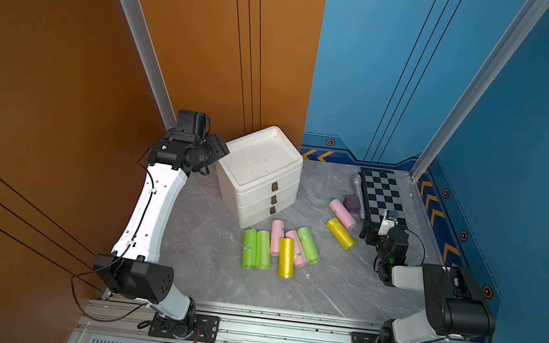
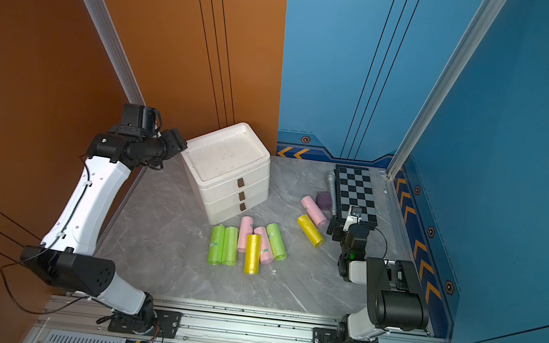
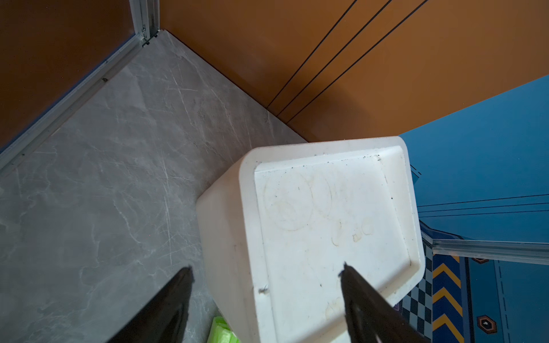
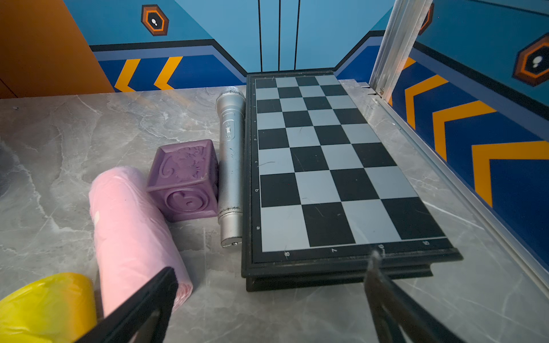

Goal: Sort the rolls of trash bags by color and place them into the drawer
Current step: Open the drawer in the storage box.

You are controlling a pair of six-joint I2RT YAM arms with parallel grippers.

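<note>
Black left end effector: fingers apart, gripping nothing, hovering over a top corner of the white drawer unit.
Black right end effector: spread wide, empty, low over the worktop at the chessboard's near edge; pink roll just beside one finger.
Rolls of trash bags: all eight lie on the worktop. Six are clustered before the unit; the pink roll and a yellow roll lie apart, near the right arm.
Handling: probably light, soft, glossy film (likely slippery); best pinched mid-length, across the cylinder.
Drawers: three, all shut; contents unseen; top tray bare.
</note>
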